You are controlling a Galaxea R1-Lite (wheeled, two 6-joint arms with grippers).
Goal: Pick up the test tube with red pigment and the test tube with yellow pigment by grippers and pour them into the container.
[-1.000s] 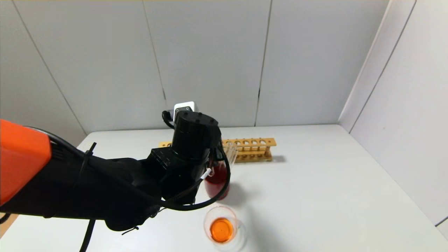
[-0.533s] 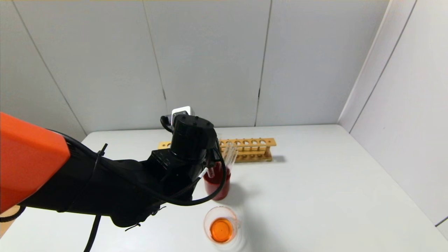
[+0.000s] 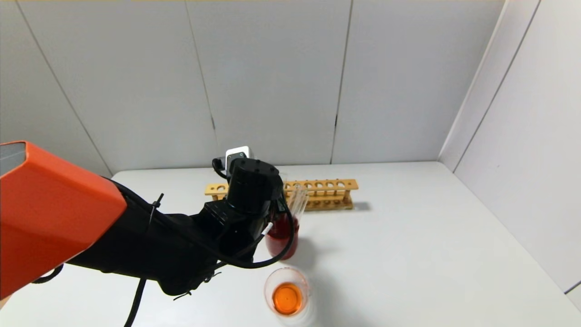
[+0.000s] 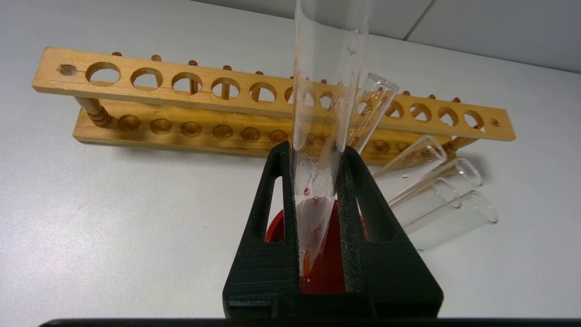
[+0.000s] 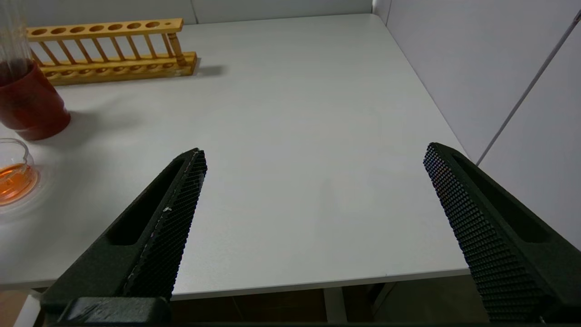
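Left hand is clamped on a test tube with red residue at its low end, over the red cup, beside the wooden rack. Glass: light, stiff, slick, fragile, so grip mid-body with gentle squeeze. Container holds orange liquid, nearer on the surface. Right hand hangs parked, fingers wide, near the surface edge.

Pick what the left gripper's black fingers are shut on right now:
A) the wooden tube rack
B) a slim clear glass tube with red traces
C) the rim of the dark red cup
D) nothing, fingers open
B: in the left wrist view the left gripper clamps a slim clear glass tube with red traces above the dark red cup.
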